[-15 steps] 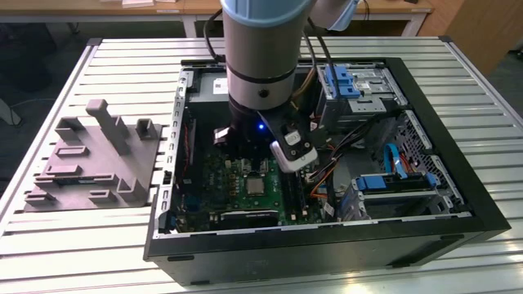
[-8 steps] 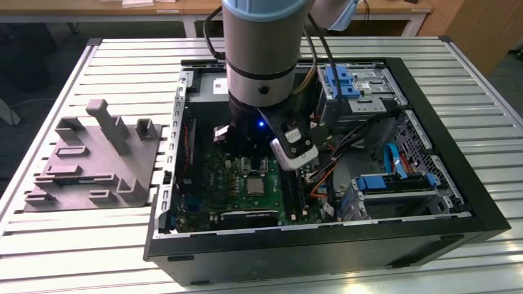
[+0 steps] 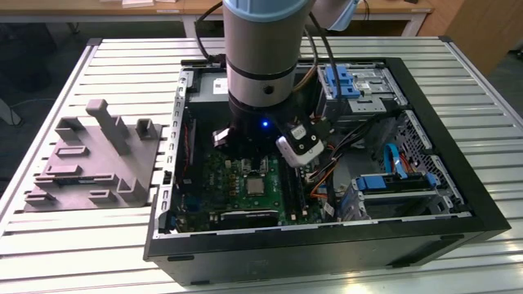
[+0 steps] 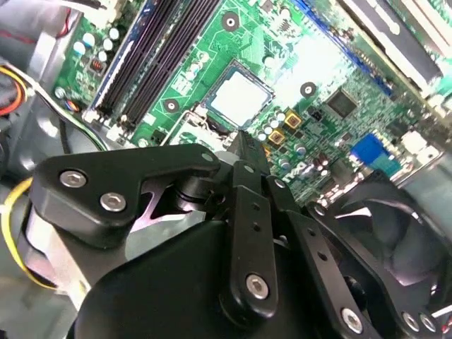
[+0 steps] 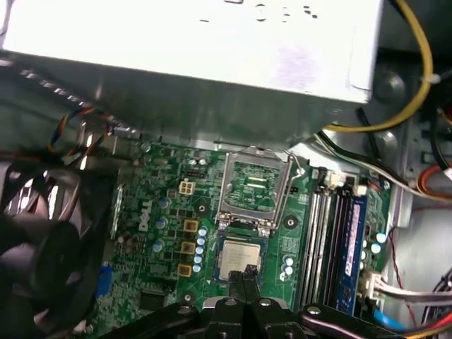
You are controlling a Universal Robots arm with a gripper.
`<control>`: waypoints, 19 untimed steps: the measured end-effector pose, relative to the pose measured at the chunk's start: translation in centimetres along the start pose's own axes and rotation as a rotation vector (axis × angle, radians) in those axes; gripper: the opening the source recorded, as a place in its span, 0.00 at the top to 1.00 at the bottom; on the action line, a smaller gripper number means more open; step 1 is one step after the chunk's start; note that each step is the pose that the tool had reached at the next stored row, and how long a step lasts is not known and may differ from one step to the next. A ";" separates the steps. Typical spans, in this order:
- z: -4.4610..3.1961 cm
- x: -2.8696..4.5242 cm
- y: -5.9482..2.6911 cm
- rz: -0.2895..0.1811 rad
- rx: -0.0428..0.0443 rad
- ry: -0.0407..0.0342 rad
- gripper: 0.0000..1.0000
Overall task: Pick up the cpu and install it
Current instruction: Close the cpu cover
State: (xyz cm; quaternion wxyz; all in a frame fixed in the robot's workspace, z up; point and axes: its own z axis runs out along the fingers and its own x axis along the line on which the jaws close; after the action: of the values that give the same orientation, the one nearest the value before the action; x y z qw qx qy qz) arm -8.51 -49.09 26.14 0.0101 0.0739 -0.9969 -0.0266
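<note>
The cpu (image 5: 239,257), a small square chip with a silvery top, lies flat in the socket on the green motherboard (image 5: 162,212); it also shows in the second wrist view (image 4: 236,96) and the exterior view (image 3: 256,185). The socket's metal retention frame (image 5: 254,186) is flipped open beside it. My gripper (image 5: 247,272) hangs just above one edge of the cpu, its black fingertips (image 4: 244,141) pressed together with nothing between them. In the exterior view the arm's wrist (image 3: 261,131) reaches down into the open computer case (image 3: 457,202) and covers the gripper.
A large grey metal box (image 5: 191,49) sits close beside the socket, a black fan (image 5: 42,240) on another side, and memory slots (image 5: 339,240) opposite the fan. Loose cables (image 3: 351,147) run through the case. A grey moulded tray (image 3: 90,162) stands at the exterior view's left.
</note>
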 end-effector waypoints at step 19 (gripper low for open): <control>0.42 -1.57 0.62 -0.201 0.0031 0.0109 0.89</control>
State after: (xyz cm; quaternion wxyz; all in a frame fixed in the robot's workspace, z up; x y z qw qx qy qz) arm -7.06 -48.22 25.73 0.0127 0.1737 -0.9844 -0.0255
